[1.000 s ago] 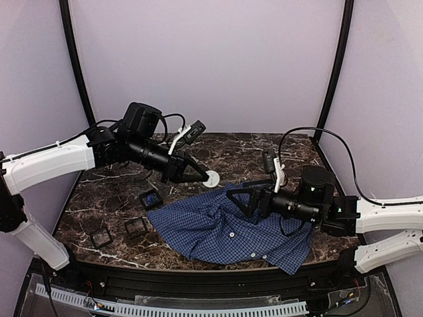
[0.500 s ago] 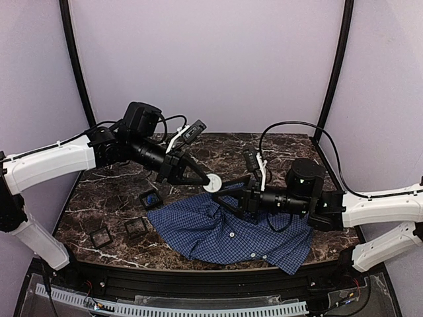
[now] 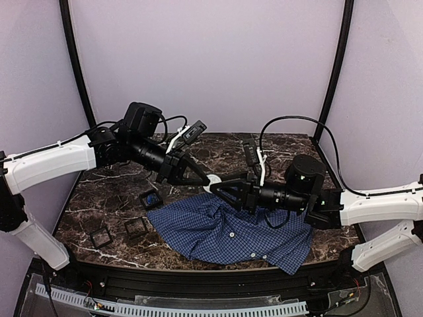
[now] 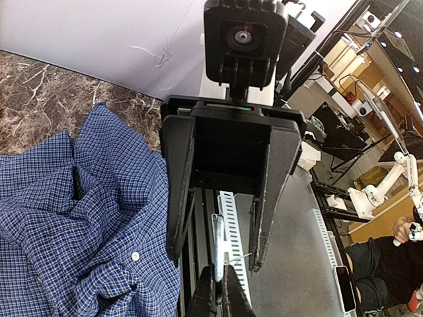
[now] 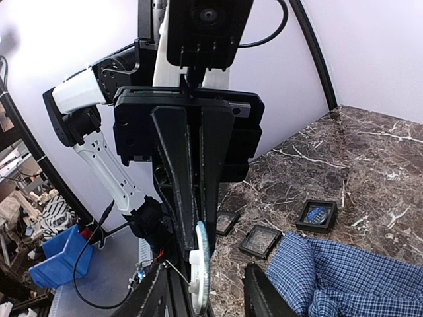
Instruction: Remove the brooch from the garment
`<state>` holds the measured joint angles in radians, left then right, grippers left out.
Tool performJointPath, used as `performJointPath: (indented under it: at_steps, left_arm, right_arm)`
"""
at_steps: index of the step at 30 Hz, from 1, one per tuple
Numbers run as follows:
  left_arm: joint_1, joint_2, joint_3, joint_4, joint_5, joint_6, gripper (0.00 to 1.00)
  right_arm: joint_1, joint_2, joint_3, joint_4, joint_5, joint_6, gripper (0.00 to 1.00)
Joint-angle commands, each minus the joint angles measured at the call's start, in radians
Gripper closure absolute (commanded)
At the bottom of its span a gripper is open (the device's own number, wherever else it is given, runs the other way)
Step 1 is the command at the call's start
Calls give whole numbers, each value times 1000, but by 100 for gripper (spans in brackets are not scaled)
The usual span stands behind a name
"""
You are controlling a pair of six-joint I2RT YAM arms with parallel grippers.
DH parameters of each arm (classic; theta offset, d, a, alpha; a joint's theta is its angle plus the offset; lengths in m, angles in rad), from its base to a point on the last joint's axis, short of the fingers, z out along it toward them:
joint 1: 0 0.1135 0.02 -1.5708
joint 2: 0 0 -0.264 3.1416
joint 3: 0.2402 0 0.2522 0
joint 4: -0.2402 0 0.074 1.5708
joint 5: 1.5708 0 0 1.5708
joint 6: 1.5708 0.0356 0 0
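Where the marbled table (image 3: 291, 148) nears the arm bases, the blue-and-white checked garment (image 3: 198, 231) lies crumpled, a white button (image 3: 232, 234) showing on it. Three small black boxes (image 3: 136, 227) sit on the bare top just to its left. Above the garment's far edge and clear of the cloth, the brooch (image 3: 212, 179), a white round disc, is pinched between the pressed-together fingers of the left gripper (image 3: 207, 177). Facing it tip to tip, the right gripper (image 3: 216, 186) has its fingers spread, one on each side of the disc. The wrist views show a gap on both sides. Behind both arms stands a plain lilac wall (image 3: 211, 66).
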<state>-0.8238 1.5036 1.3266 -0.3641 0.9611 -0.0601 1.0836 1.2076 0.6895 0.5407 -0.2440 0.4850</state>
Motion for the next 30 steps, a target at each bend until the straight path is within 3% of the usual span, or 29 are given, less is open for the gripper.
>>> performJointPath:
  at_steps: [1, 14, 30]
  left_arm:
    - [-8, -3, -7, 1, 11, 10, 99]
    - [-11, -5, -6, -9, 6, 20, 99]
    - [-19, -6, 0, -28, -2, 39, 99]
  right_arm:
    - [-4, 8, 15, 42, 27, -2, 64]
    - [-4, 16, 14, 12, 91, 23, 84]
    - [-15, 25, 31, -111, 214, 96, 89]
